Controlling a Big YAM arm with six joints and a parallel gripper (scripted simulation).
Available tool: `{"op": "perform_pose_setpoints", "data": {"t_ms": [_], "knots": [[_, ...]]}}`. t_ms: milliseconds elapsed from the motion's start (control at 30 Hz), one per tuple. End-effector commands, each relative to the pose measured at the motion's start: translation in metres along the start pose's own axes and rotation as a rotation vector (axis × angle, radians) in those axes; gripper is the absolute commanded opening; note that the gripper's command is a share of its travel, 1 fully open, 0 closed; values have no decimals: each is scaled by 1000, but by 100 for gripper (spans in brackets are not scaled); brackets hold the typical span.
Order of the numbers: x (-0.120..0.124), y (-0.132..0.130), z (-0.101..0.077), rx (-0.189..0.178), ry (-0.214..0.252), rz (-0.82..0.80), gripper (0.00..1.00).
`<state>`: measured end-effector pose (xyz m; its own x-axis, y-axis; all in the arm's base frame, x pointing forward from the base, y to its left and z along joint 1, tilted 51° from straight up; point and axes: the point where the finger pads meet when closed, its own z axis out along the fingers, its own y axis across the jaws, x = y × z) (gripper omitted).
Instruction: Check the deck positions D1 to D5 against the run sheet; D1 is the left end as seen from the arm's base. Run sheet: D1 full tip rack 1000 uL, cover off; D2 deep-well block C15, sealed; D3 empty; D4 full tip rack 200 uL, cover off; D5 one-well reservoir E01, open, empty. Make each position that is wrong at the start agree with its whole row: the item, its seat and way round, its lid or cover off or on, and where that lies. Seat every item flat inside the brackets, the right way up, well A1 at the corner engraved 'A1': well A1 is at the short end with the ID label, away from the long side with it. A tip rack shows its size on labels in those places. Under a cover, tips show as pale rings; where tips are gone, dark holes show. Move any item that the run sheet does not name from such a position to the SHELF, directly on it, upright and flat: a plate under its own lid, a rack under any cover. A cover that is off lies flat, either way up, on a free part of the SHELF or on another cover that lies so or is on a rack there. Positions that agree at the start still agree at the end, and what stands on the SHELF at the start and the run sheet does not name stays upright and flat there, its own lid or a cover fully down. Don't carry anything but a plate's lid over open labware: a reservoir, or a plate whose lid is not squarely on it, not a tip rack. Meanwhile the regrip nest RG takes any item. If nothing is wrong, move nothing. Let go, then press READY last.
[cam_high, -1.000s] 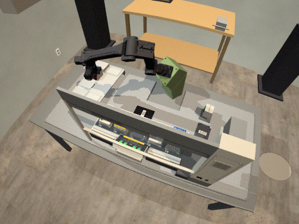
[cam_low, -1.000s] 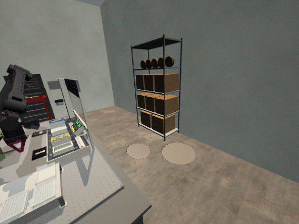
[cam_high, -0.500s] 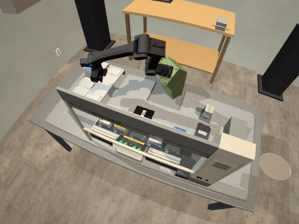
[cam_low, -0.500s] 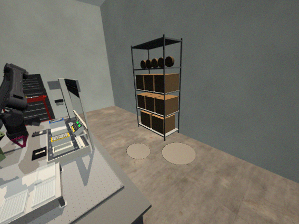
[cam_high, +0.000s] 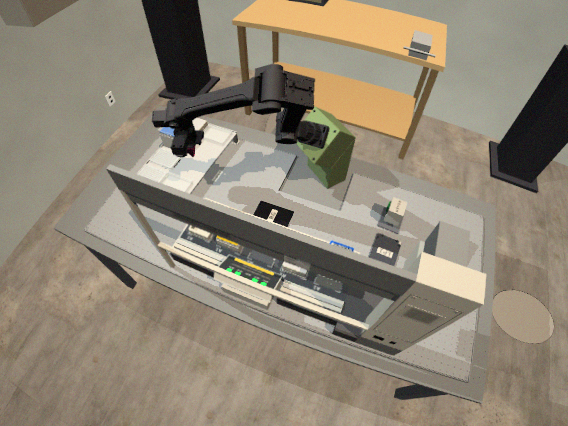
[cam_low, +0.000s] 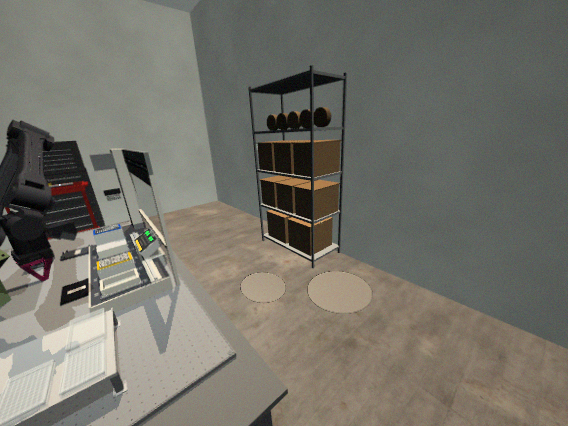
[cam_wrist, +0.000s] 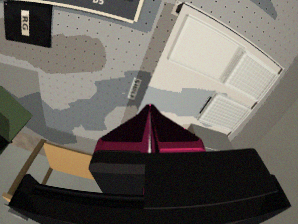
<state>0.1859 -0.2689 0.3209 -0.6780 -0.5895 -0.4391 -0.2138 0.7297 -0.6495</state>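
Note:
My gripper (cam_high: 182, 147) is shut with nothing between its magenta fingers. It hangs above the table between the SHELF and the deck, by the SHELF's near edge. The SHELF (cam_wrist: 220, 70) is a white tray with flat white covers or lidded plates (cam_wrist: 256, 76) on it; it also shows in the exterior view (cam_low: 60, 365). The deck (cam_low: 125, 260) lies under the grey gantry. The gantry hides much of the deck in the top view.
The black regrip nest RG (cam_high: 277, 215) lies beside the deck (cam_wrist: 25, 23). The arm's green base (cam_high: 327, 150) stands mid-table. A small labelled stand (cam_high: 395, 212) and a black pad (cam_high: 385, 248) are at the right. A cream instrument box (cam_high: 440, 295) sits on the right end.

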Motion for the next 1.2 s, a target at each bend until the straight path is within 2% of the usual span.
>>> {"op": "perform_pose_setpoints", "data": {"t_ms": [0,533,567,600,833,1167], "knots": [[-5,-6,1,-1,-9,4,0],[-5,-6,1,-1,-9,4,0],[-9,3,-4,16,-7,-50,0],[-10,7,-4,19,-7,-65,0],[-17,31,-3,19,-9,-42,0],[-32,81,-3,10,-10,-34,0]]}}
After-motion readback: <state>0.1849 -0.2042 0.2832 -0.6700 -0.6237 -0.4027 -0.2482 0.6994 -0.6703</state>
